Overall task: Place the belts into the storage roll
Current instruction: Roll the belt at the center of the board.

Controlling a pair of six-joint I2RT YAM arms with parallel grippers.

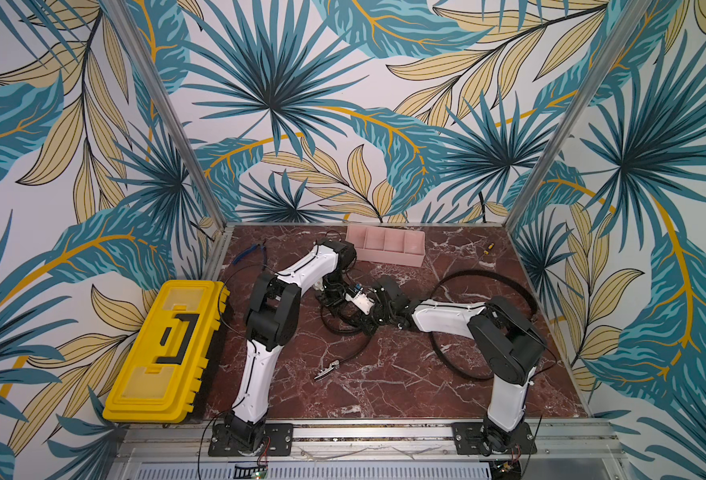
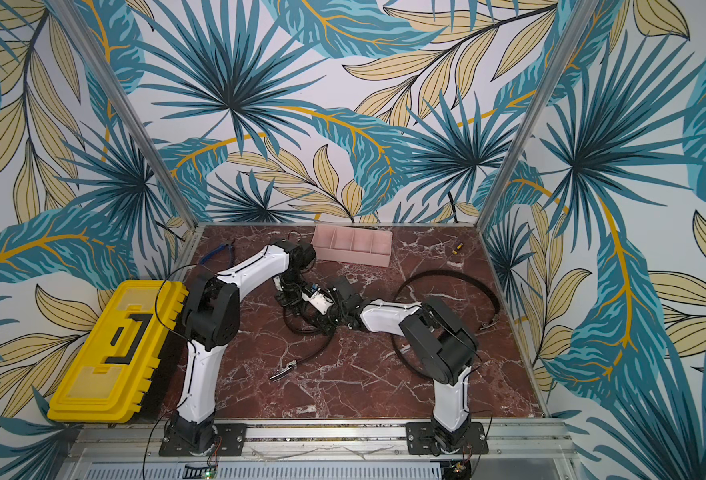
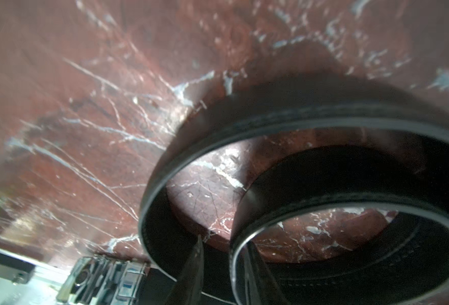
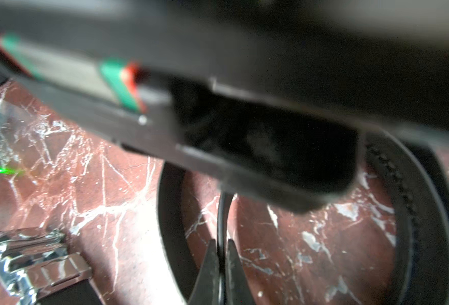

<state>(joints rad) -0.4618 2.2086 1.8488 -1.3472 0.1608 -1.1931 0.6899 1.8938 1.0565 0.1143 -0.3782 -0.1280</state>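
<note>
Pinching belt (image 4: 221,216): right end effector (image 4: 220,243), wrist view only.

No legible text, brand or number in any view. Yellow toolbox (image 1: 164,349) at 8 o'clock: lid shows no readable marking. Green-and-red strip (image 4: 120,84) on the black housing in the right wrist view is too blurred to read.

Robot test cell, lab type. Evidence: left arm (image 1: 268,316) and right arm (image 1: 505,340) bolted to an aluminium rail (image 1: 367,432); marble-print table (image 1: 384,386) enclosed by leaf-print panels (image 1: 343,104) on aluminium posts (image 1: 168,116); yellow toolbox (image 1: 164,349) alongside.
</note>
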